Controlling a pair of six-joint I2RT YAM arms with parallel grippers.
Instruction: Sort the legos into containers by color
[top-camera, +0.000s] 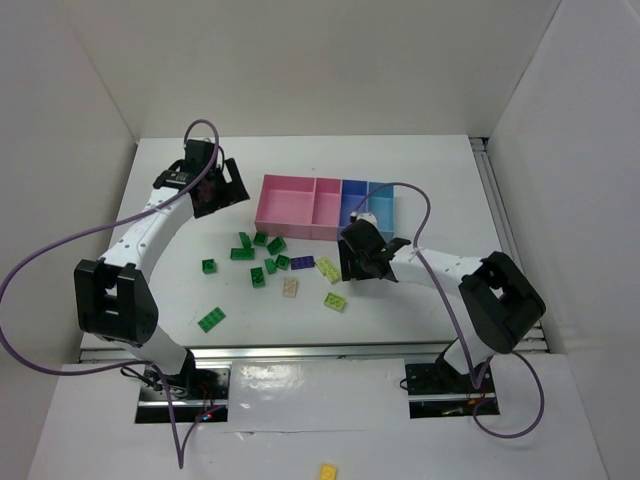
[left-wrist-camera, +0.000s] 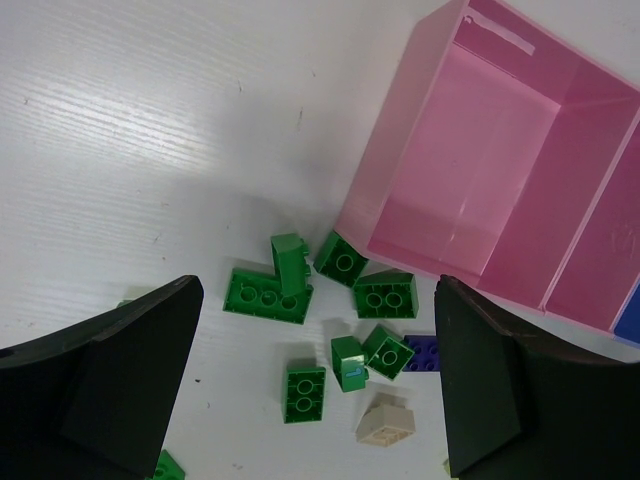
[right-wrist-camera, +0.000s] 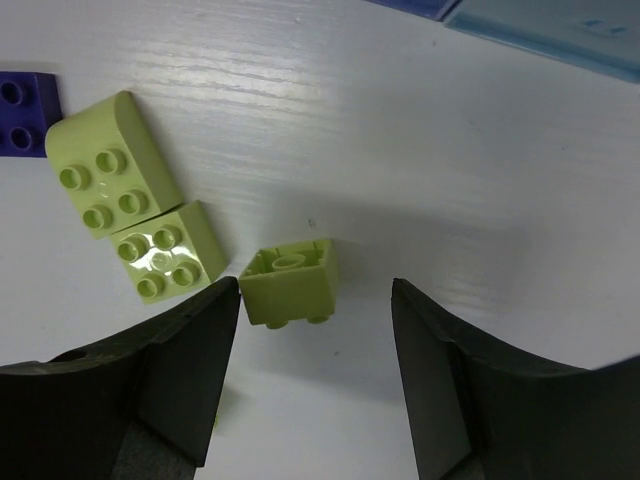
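The legos lie scattered in front of the containers, a pink and blue compartment tray. My right gripper is low over the table with its jaws apart around an upside-down yellow-green brick. That brick touches the left finger, and a gap separates it from the right one. Two more yellow-green bricks lie beside it, next to a purple one. My left gripper hangs wide open above green bricks, a beige brick and the purple brick.
The pink compartment wall stands just beyond the green pile. A single green brick lies near the front left and another further back. One more yellow-green brick sits front centre. A bright yellow brick lies off the table.
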